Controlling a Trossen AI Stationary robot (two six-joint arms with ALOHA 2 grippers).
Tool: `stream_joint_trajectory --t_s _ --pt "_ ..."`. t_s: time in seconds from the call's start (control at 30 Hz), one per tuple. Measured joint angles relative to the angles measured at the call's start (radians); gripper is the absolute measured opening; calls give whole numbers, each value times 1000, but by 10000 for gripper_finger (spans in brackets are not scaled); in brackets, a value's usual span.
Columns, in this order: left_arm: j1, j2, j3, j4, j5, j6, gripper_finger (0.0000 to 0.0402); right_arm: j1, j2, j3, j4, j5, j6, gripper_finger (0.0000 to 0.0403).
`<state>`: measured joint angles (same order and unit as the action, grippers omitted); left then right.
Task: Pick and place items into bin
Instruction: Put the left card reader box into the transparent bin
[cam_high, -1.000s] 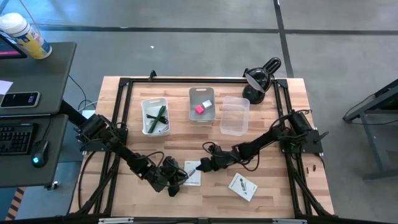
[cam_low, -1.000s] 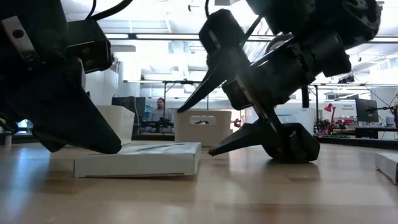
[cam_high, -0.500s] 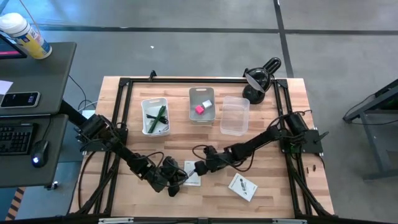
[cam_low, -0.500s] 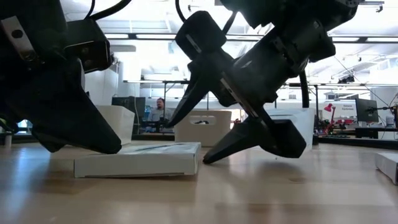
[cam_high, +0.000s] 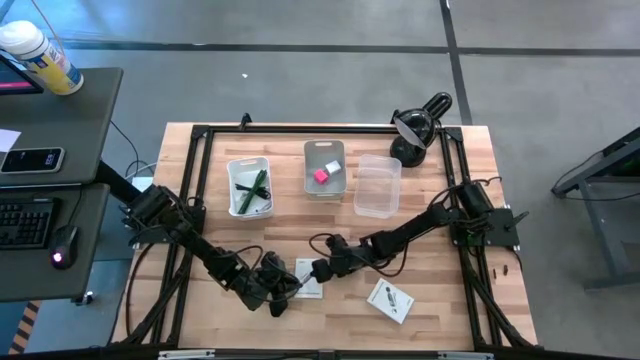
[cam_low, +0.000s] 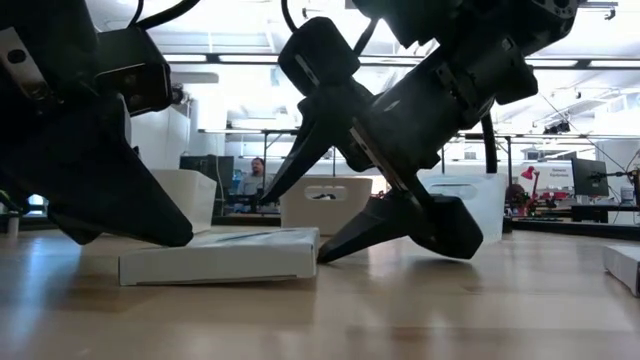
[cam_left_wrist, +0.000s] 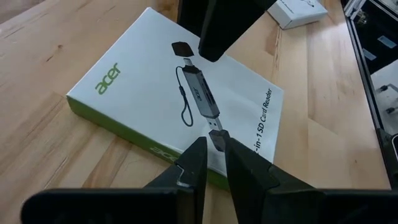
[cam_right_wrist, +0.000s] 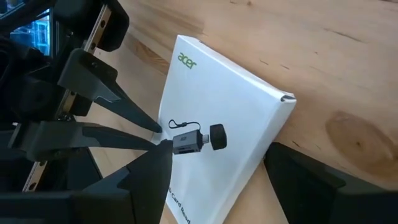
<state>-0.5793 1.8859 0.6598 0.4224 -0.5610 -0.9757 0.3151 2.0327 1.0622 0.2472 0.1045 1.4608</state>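
White box (cam_high: 309, 278) flat (label up) — unheld

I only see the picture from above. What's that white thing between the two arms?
Observer: A flat white box printed "acer" and "SD Card Reader", with a drawing of the reader on it.
Operator: Is the right arm grabbing it?
Observer: Not yet. The right gripper has its fingers wide open, one above the box's top and the other low at its side edge.
Operator: And the left one?
Observer: The left gripper has its fingers nearly shut, with the tips at the box's other end.
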Motion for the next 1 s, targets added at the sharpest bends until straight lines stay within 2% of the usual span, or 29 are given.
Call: stream_joint_trajectory --t_s 0.4,0.7,0.83,1.0 --pt "-6 0 -1 -1 -11 3 51 16 2 -1 50 20 -39 207" --pt "-40 3 -3 -6 -75 3 51 14 2 0 110 28 -79 185" --pt "-39 3 -2 -7 -78 3 51 14 2 0 103 20 -89 161" --pt "-39 3 -2 -5 -83 3 51 18 1 1 102 19 -115 109"
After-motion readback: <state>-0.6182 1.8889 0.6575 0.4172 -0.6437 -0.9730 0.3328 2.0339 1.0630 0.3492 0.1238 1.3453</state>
